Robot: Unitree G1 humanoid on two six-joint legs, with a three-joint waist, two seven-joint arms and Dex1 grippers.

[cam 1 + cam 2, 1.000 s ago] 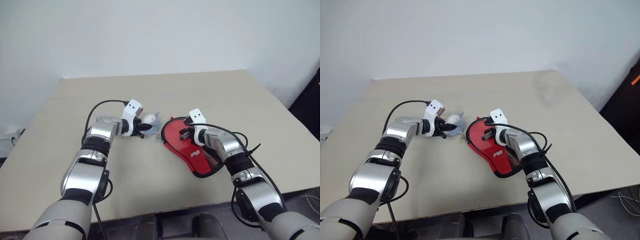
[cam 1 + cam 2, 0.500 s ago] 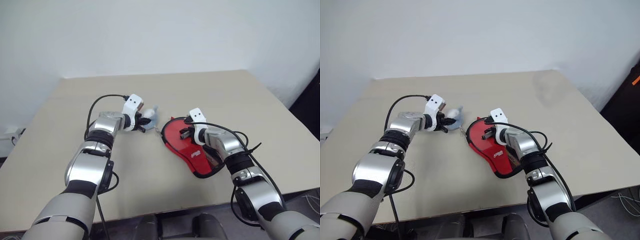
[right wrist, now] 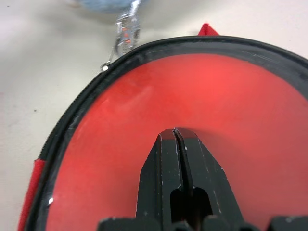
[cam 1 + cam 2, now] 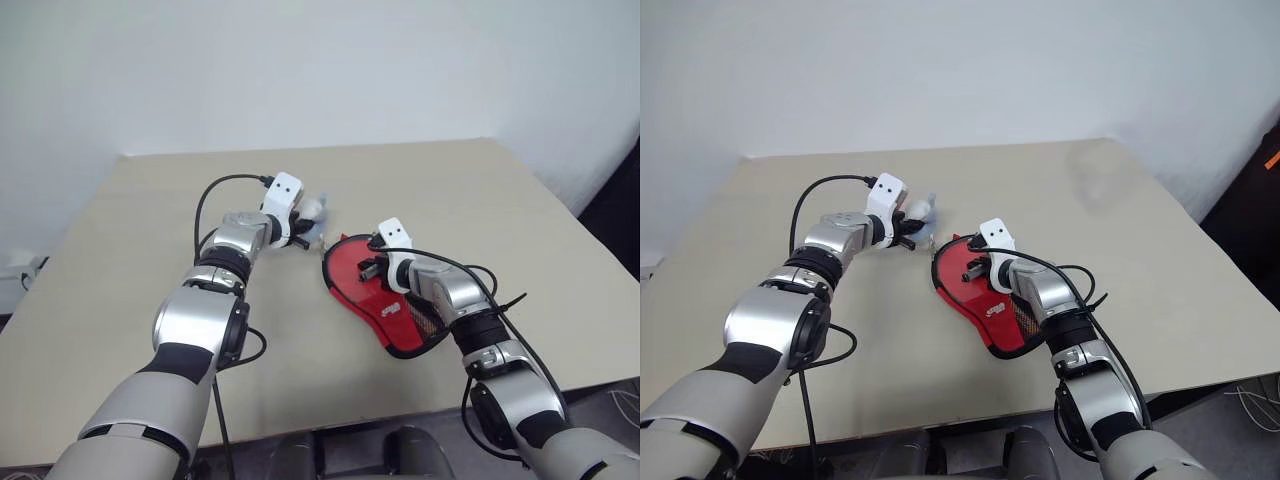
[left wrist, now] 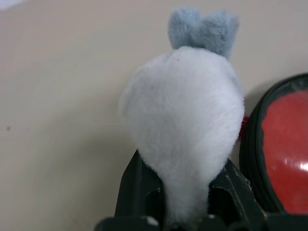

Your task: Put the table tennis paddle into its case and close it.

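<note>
Case (image 3: 144, 120): glossy clear plastic face over red, black fabric zip edging, small shiny metal clasp (image 3: 124, 33). Ball (image 5: 185, 115): pale, soft, fuzzy plush. Table (image 4: 150, 250): smooth matt beige top. Fingers (image 3: 163, 178): matt black plastic.

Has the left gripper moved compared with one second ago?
Yes. The left gripper, holding the fluffy ball, moved toward the table's far edge, past the case's rounded end.

Beige table (image 4: 420, 185), plain white wall (image 4: 300, 70)

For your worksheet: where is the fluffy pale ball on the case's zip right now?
The fluffy ball is pinched in the left tool, just beyond the round end of the case, towards the robot's left.
</note>
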